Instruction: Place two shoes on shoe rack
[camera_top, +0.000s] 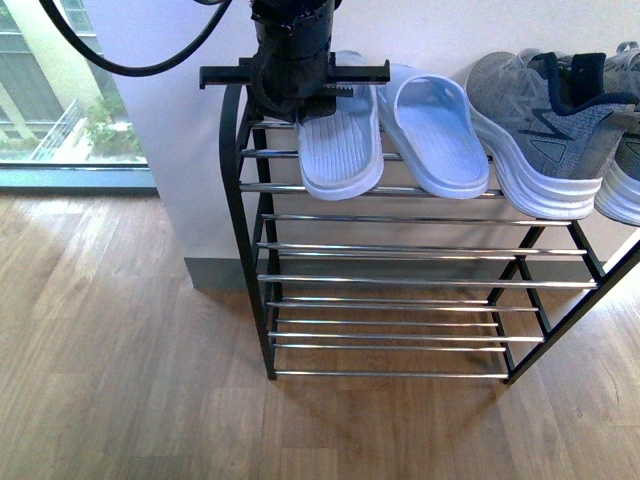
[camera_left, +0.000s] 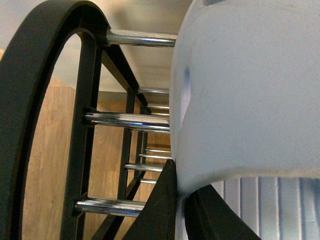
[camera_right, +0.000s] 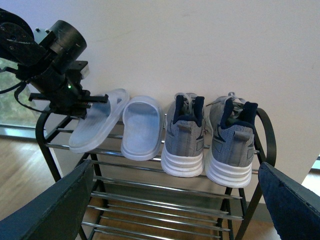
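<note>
Top tier of rack (camera_top: 245, 240), left end: left hand (camera_top: 318, 92) clamped on a pale blue slide (camera_top: 340, 150), gripping its left long edge. Slide tilted in right wrist view, one long edge lifted off the bars, so prob not yet resting flat. Left wrist view: slide (camera_left: 240, 95) fills the frame right at the fingers (camera_left: 160, 210), rack's black end frame (camera_left: 30, 115) just beside, chrome bars behind.

Second slide (camera_top: 440, 135) flat on same tier, just right of the held one, touching or nearly so; can't tell which. Two grey sneakers (camera_right: 185, 135) further right toward the right end, heels out, soles over the front bar. Lower tiers bare.

Right hand (camera_right: 175, 200): only dark finger tips at frame corners in its own wrist view, wide apart, nothing between them, so open. Hanging back from rack, well apart from all shoes.

Key relation: held slide's long axis runs front-to-back across the bars, at an angle to its neighbour; hand sits at held slide's left edge, above the tier. Left arm clearly the nearer one. Judgement: next needs slide levelled onto the bars, then release and pull away w/o dragging it. Risk: little room btwn end frame and neighbour slide; front end overhangs front bar, could tip off if let go while tilted.
</note>
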